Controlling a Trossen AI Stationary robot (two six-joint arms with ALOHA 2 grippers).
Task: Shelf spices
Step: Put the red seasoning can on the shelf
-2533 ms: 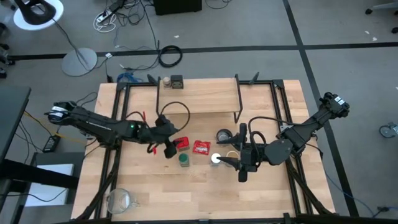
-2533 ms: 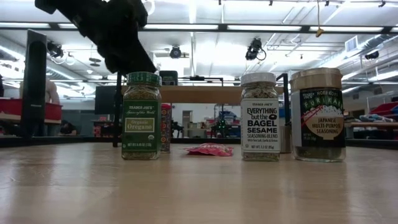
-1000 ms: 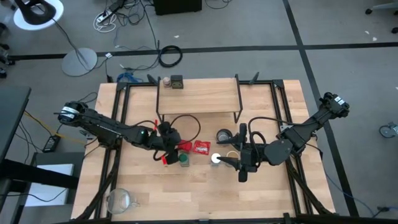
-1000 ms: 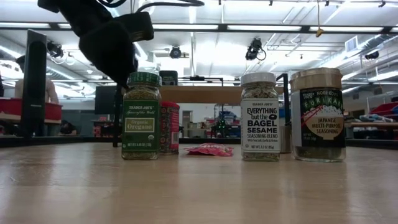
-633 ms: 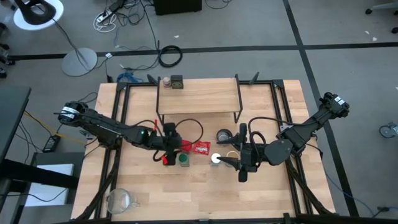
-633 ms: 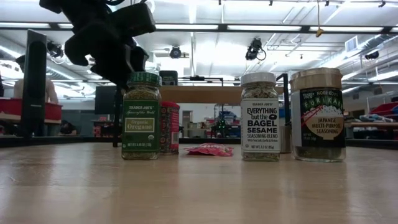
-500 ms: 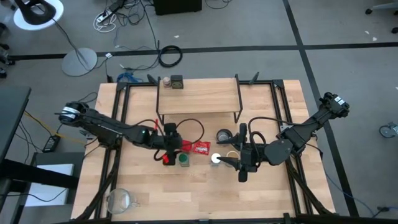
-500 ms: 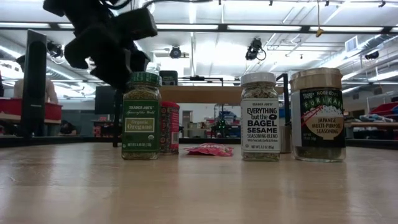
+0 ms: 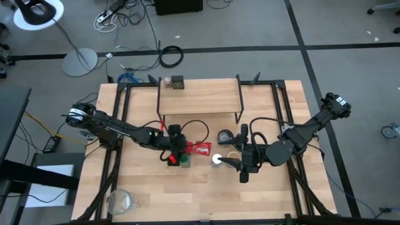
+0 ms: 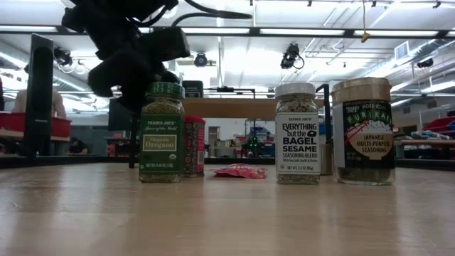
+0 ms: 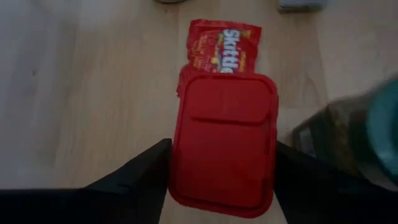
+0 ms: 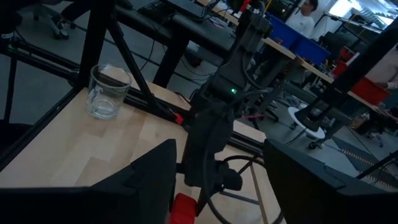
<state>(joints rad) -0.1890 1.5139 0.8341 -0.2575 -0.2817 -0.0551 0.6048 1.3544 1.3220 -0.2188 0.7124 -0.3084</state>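
Much of what matters is covered from where I sit. From above, the left gripper (image 9: 176, 149) hangs over the red tin (image 11: 224, 143) near the table's middle, and its dark body hides most of it. Its wrist camera shows the gripper straddling the tin's long sides, edge against edge, but whether it is pinching or only bracketing I cannot tell. In the low view the tin stands on the tabletop, half hidden behind the green jar (image 10: 162, 135), whose label reads organic oregano. That jar is a blur at the edge of the left wrist picture. The tin's lid is a smooth red rounded rectangle with a raised panel. The crinkled red Skittles packet (image 11: 222, 46) lies flat just beyond it, one end hidden behind the tin in the wrist view. The right gripper (image 9: 232, 162) waits right of centre beside the white-capped jar (image 9: 217, 159). Its fingers (image 12: 149, 180) are spread and nothing is between them. That jar's label reads bagel sesame seasoning, and the wider tan-lidded jar (image 10: 362, 131) stands next to it, both clear with dark contents. The round metal cup (image 9: 224, 135) sits behind them. The shelf (image 9: 199, 97), a pale wooden plank on thin black legs, stands at the far edge. It carries the dark square tin (image 9: 178, 82) and a small jar (image 9: 167, 81) too tiny to read. A glass mug (image 9: 120, 200) sits at the near left corner.
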